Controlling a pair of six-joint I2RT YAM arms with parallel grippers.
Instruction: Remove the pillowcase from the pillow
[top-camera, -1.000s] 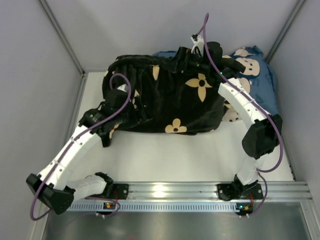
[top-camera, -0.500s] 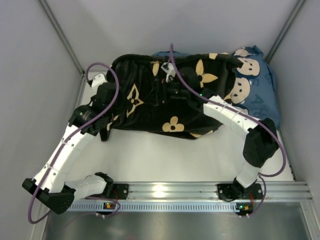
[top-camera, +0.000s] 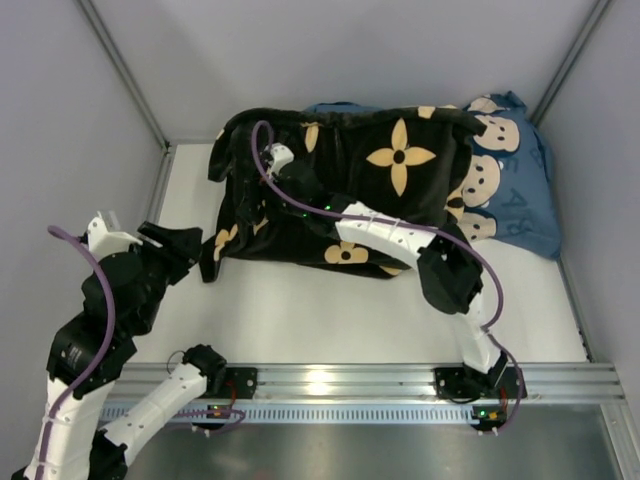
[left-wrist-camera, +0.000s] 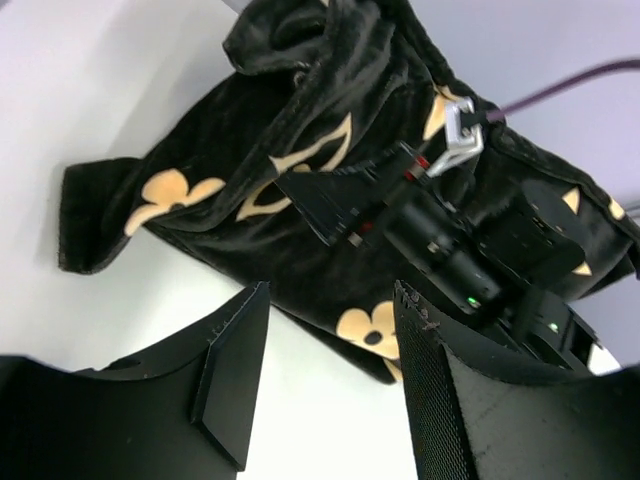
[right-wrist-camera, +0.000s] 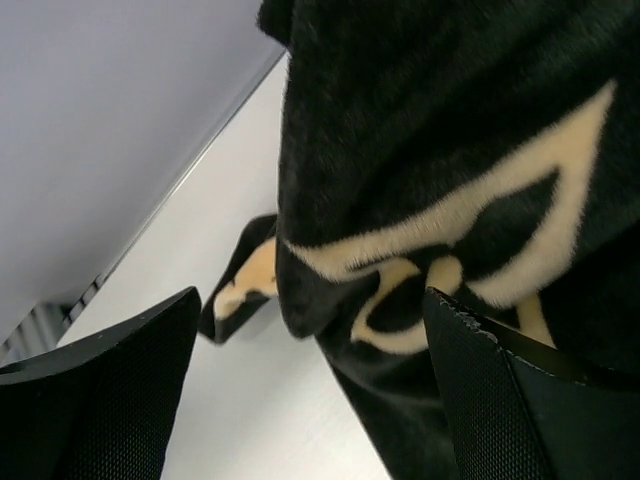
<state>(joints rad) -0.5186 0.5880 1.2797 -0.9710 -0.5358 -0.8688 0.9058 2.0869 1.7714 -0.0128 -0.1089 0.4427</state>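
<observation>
The black pillowcase (top-camera: 400, 190) with tan flower motifs lies spread across the back of the table. The cream pillow is hidden, and I cannot see any of it. My right gripper (top-camera: 262, 205) reaches left across the case. It hangs open over the case's left part (right-wrist-camera: 430, 120), with fabric below and between the jaws but not pinched. My left gripper (top-camera: 180, 250) is open and empty, pulled back over bare table by the case's left flap (left-wrist-camera: 110, 215). The left wrist view shows the right gripper (left-wrist-camera: 330, 205) lying against the case.
A blue pillow (top-camera: 515, 175) with cartoon mice lies at the back right, partly under the black case. Grey walls close in the left, back and right. The metal rail (top-camera: 330, 385) with the arm bases runs along the near edge.
My left arm has drawn back off the case toward the near left. My right arm has swung left across the case from the back right. The case now lies flatter and wider.
</observation>
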